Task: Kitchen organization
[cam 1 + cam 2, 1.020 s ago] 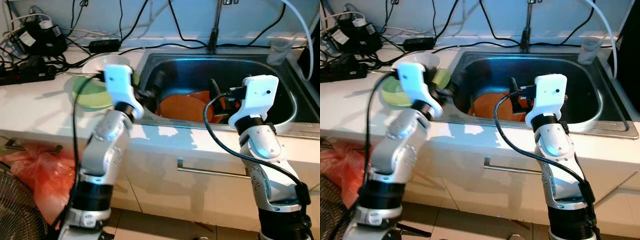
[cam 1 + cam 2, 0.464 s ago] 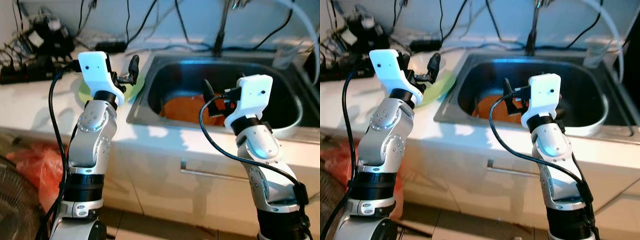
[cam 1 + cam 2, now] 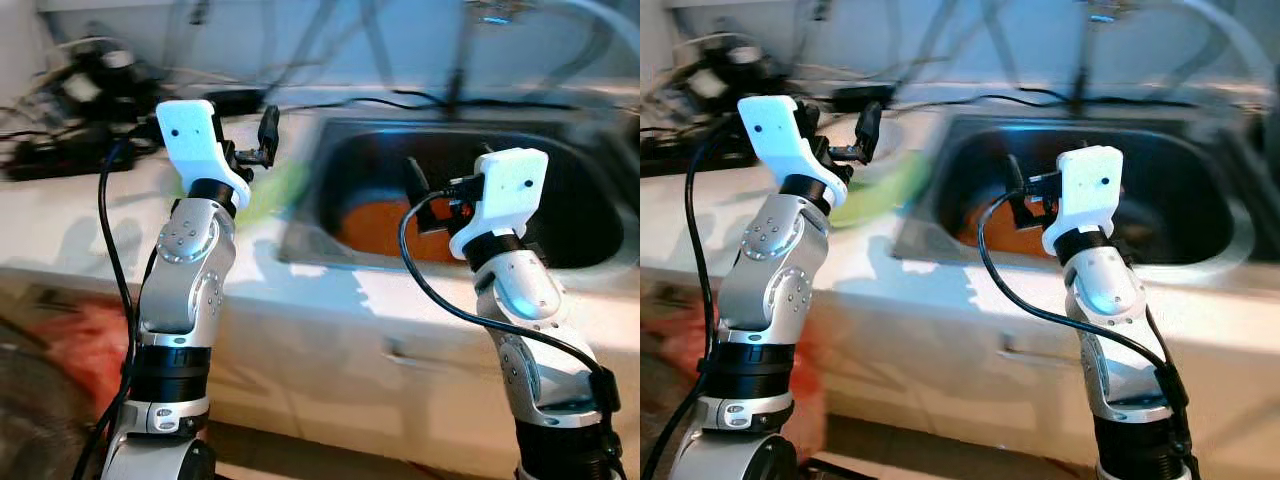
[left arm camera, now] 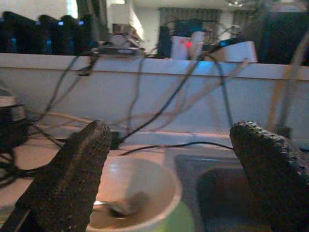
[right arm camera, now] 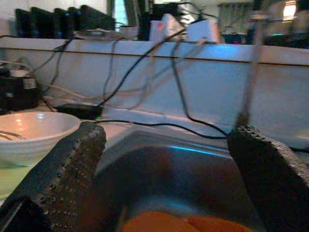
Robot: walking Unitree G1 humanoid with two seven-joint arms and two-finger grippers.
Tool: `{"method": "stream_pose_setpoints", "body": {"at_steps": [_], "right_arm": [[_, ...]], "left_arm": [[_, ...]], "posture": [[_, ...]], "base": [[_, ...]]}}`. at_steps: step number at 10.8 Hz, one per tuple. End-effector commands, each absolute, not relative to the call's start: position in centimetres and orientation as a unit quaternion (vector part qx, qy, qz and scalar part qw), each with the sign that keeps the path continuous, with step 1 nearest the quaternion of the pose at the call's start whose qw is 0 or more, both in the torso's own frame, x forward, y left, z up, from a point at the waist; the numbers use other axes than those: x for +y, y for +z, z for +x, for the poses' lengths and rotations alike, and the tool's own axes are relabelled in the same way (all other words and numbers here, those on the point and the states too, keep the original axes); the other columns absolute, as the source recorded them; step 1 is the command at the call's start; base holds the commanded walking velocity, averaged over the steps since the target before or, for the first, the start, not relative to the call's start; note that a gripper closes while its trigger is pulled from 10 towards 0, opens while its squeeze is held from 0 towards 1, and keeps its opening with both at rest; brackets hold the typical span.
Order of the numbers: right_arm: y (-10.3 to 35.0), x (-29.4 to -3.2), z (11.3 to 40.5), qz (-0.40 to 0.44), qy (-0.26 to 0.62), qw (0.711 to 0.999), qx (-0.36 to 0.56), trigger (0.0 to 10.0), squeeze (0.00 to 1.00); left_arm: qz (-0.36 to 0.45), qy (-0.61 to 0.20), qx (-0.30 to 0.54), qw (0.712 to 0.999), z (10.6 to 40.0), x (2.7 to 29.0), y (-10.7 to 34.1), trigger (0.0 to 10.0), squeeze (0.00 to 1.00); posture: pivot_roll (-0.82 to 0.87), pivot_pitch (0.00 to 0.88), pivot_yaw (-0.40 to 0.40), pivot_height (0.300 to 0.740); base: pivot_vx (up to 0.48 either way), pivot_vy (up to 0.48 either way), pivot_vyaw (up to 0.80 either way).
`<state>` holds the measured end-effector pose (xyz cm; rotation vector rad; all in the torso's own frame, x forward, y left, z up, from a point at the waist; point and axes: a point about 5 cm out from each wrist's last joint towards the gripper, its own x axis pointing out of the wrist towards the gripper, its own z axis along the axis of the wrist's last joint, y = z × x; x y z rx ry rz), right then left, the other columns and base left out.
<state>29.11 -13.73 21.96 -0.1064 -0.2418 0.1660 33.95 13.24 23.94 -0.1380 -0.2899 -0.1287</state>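
Note:
The eye views are blurred by motion. A steel sink (image 3: 590,170) holds an orange dish (image 3: 375,225). Left of it on the white counter (image 3: 90,230) a white bowl (image 4: 130,193) with a utensil inside sits on a green plate (image 3: 270,190). My left gripper (image 3: 262,140) is raised above the counter, over the bowl and plate, open and holding nothing (image 4: 169,145). Over the sink's front part my right gripper (image 3: 425,190) hangs open and holds nothing (image 5: 166,140), with the orange dish (image 5: 193,224) below it and the bowl (image 5: 29,130) off to its side.
Black power strips and tangled cables (image 3: 70,160) crowd the counter's back left. A tap (image 3: 460,60) rises behind the sink. Below the counter are cabinet fronts with a handle (image 3: 410,355), and a red bag (image 3: 70,330) lies on the floor at the left.
The left gripper rose from the sink's left edge to above the counter a second ago, and is still moving, now leftward. The camera has swung, shifting the scene rightward and blurring it.

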Motion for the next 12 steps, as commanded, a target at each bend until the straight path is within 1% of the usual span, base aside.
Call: {"method": "stream_pose_setpoints", "body": {"at_steps": [1,5,8,12], "right_arm": [[22.0,-13.5,28.9,-0.052,0.088,0.987,-0.123,10.0,0.0],[22.0,-13.5,28.9,-0.05,0.087,0.987,-0.122,10.0,0.0],[22.0,-13.5,29.0,-0.05,0.086,0.987,-0.123,10.0,0.0],[21.9,-13.5,29.1,-0.048,0.081,0.989,-0.117,10.0,0.0]], "left_arm": [[-0.065,-0.063,-0.137,0.986,34.1,13.3,23.9,10.0,0.0],[-0.067,-0.086,-0.113,0.988,33.8,12.6,22.8,10.0,0.0],[-0.067,-0.089,-0.108,0.988,33.7,12.5,22.5,10.0,0.0],[-0.066,-0.093,-0.097,0.989,33.6,12.4,22.2,10.0,0.0]], "posture": [[-0.11,0.0,0.105,0.74],[-0.1,0.0,0.103,0.74],[-0.1,0.0,0.102,0.74],[-0.09,0.0,0.105,0.74]], "base": [[0.334,0.319,0.0],[0.0,0.0,0.0],[0.0,0.0,0.0],[0.0,0.0,-0.8]]}}
